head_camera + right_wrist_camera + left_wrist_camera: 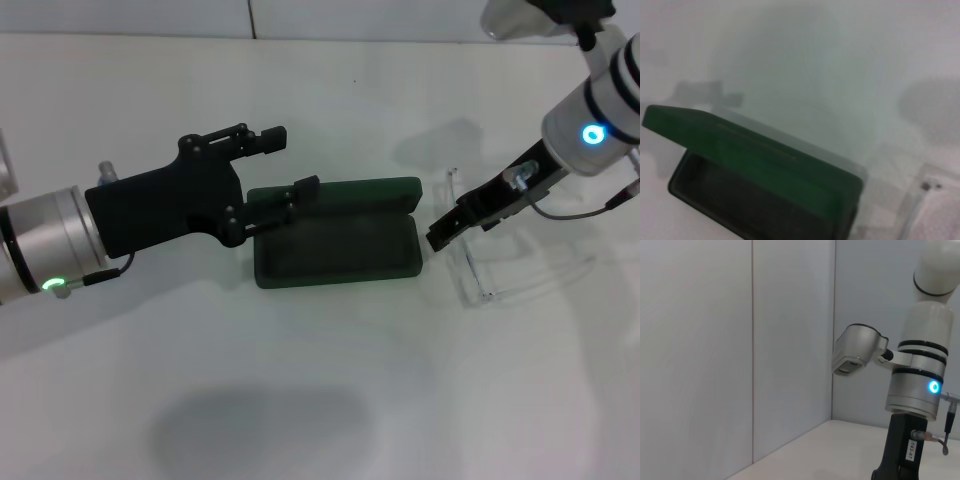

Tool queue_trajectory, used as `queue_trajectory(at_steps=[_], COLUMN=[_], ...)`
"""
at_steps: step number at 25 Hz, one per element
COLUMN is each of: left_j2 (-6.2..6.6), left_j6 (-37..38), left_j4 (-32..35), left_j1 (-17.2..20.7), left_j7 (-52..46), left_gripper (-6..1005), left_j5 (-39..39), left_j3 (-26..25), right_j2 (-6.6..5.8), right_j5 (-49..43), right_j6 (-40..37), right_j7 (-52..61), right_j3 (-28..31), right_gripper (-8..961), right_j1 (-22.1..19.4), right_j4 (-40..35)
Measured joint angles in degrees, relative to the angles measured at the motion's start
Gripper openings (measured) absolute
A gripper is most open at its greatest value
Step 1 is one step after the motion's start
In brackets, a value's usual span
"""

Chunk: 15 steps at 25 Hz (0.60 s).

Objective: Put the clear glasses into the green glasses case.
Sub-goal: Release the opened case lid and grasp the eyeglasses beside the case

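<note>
One pair of clear glasses [487, 255] lies on the white table [320, 400], just right of the single green glasses case [337, 243]. The glasses are colourless, see-through plastic with a curved lens and thin arms; they are hard to make out against the table. The case is a dark green rectangular clamshell with rounded corners. It lies open, its lid raised on the far side, showing a dark, matte lining inside.

Two robot arms are in view. The right gripper [441, 233], black, reaches down from the right and hangs at the left edge of the glasses, between them and the case; whether its fingers are apart or closed on the frame cannot be told. The left gripper [283, 172], also black, comes in from the left with its fingers spread wide: one finger hovers well above the case's far-left edge, the other sits farther back, holding nothing.
</note>
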Motion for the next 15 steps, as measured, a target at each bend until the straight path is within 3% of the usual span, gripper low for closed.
queue_trajectory(at_steps=[15], left_j2=[0.13], left_j6=[0.1], left_j4=[-1.8], left_j1=[-1.7], left_j7=[0.1], left_gripper=[670], left_j5=[2.1], left_j3=[0.2], right_j2=[0.0], right_j5=[3.4], right_j6=[5.2], right_j7=[0.2], right_j3=[-2.3], right_gripper=[628], right_j1=[1.7], right_j4=[5.3])
